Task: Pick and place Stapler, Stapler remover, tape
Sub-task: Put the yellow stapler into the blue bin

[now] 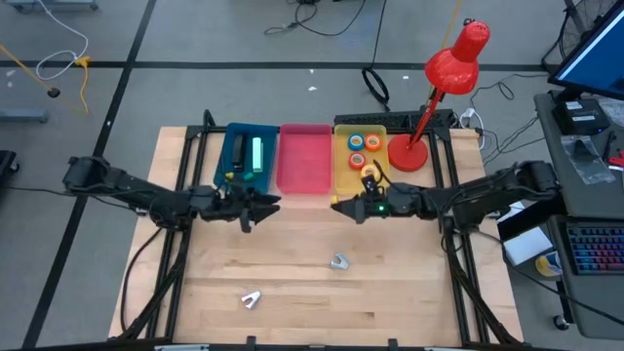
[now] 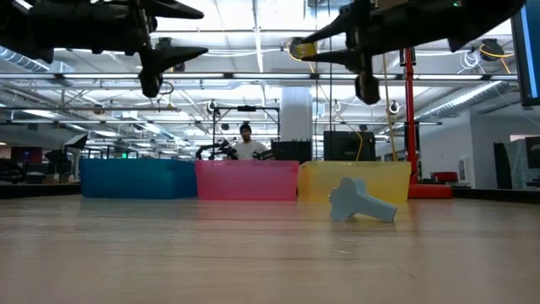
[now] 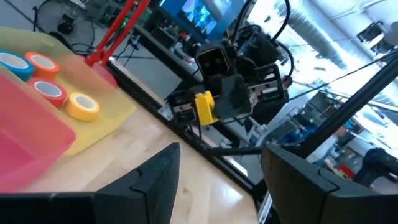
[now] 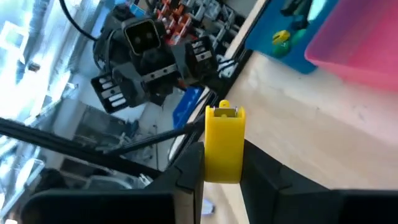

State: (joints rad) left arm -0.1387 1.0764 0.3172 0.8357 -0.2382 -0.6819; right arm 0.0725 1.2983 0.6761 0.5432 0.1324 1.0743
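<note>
Both arms reached in level above the table, wrists facing each other. The right gripper [image 1: 343, 208] was clamped on the yellow stapler [image 4: 224, 144], fingers [image 4: 189, 167] pressing either side. Opposite, the left gripper [image 1: 270, 205] hung spread and bare.

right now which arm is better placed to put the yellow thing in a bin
Right. The right gripper already clamps the yellow stapler, hovering just in front of the yellow bin. The left gripper is open and empty.
</note>
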